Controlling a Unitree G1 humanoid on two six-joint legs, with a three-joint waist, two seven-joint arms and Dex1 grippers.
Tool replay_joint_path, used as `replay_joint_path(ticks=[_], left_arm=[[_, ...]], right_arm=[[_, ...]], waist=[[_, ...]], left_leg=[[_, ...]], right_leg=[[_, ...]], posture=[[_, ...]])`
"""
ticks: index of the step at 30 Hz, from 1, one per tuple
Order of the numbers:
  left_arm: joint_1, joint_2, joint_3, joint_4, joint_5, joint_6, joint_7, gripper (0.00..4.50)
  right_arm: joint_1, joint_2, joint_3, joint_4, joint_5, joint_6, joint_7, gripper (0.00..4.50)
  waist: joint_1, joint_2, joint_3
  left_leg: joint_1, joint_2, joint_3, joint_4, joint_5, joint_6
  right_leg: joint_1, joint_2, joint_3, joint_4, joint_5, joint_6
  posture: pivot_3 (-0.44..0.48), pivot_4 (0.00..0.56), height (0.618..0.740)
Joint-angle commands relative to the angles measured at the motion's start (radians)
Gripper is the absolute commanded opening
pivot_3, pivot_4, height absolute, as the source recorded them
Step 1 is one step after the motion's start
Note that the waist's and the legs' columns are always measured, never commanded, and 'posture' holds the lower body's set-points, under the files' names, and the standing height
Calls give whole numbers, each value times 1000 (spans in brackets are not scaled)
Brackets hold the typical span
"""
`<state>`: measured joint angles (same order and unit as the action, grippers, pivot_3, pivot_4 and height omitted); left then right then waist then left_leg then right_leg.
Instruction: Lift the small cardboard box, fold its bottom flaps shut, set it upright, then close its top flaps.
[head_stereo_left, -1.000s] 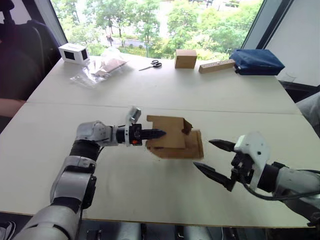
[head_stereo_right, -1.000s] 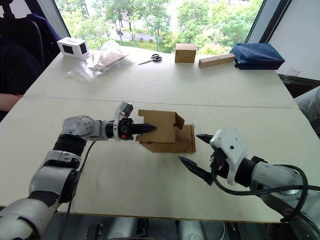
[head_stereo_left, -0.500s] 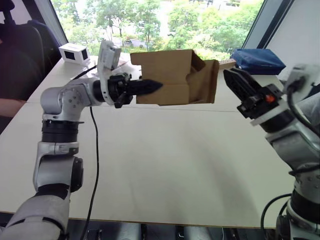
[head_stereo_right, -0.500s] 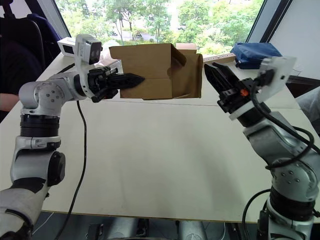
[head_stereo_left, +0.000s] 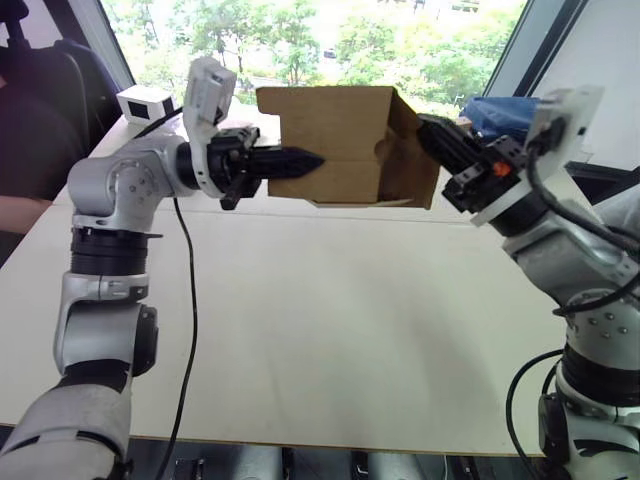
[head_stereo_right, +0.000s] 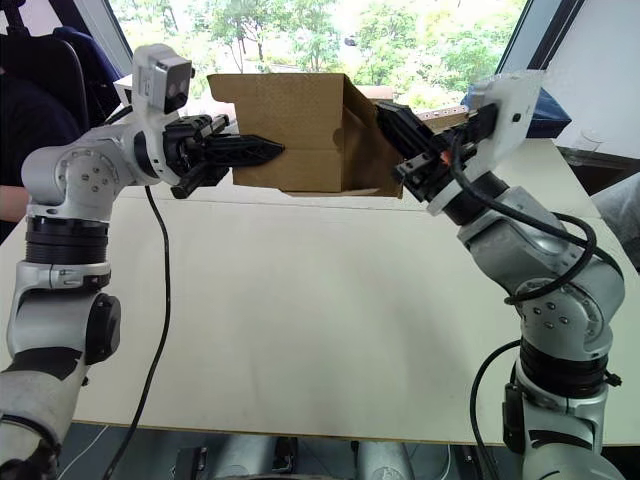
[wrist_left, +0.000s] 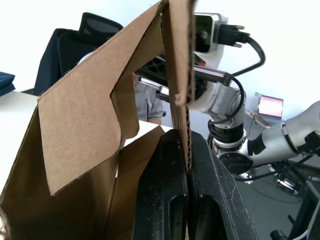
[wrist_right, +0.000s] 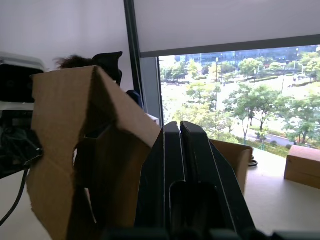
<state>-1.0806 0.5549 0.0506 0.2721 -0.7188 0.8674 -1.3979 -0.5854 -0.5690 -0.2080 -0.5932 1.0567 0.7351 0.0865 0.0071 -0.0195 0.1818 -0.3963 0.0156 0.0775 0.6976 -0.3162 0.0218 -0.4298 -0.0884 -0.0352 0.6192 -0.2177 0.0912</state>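
The small cardboard box (head_stereo_left: 335, 130) hangs in the air above the table, lying on its side. My left gripper (head_stereo_left: 313, 161) is shut on a cardboard panel of the box, and the panel's edge stands pinched between the black fingers (wrist_left: 165, 170) in the left wrist view. My right gripper (head_stereo_right: 386, 110) is shut with nothing between its fingers (wrist_right: 170, 150). Its tips rest against the loose flaps (head_stereo_left: 412, 165) at the box's right end. Those flaps stand partly folded. I cannot tell whether they are the top or the bottom ones.
The pale table (head_stereo_left: 320, 330) lies below the box. At its far edge stand a white box with a black window (head_stereo_left: 145, 102), a blue bag (head_stereo_left: 512, 112) and a squarer tan box (wrist_right: 302, 162). A person's arm (head_stereo_left: 22, 212) shows at the left.
My left gripper has lifted the box off the table. My right gripper has shut, risen, and moved in against the box's right end.
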Motion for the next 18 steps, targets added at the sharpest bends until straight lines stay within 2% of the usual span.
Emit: replay_joint_path(ticks=[1,18], left_arm=[[-22,-7,-4,-17,-6,-12,-7,0],[3,2,-33,-74,-49,59,-57,0]], right_arm=[[0,16,17,-45,8,-9,12,37],[16,69,82,-54,-42,-29,53,37]], waist=[[0,0,0],[-3,0,0]], left_leg=[[0,0,0,0,0,0],[0,0,0,0,0,0]], right_leg=[[0,0,0,0,0,0],[0,0,0,0,0,0]], posture=[[0,150,740],[0,150,740]])
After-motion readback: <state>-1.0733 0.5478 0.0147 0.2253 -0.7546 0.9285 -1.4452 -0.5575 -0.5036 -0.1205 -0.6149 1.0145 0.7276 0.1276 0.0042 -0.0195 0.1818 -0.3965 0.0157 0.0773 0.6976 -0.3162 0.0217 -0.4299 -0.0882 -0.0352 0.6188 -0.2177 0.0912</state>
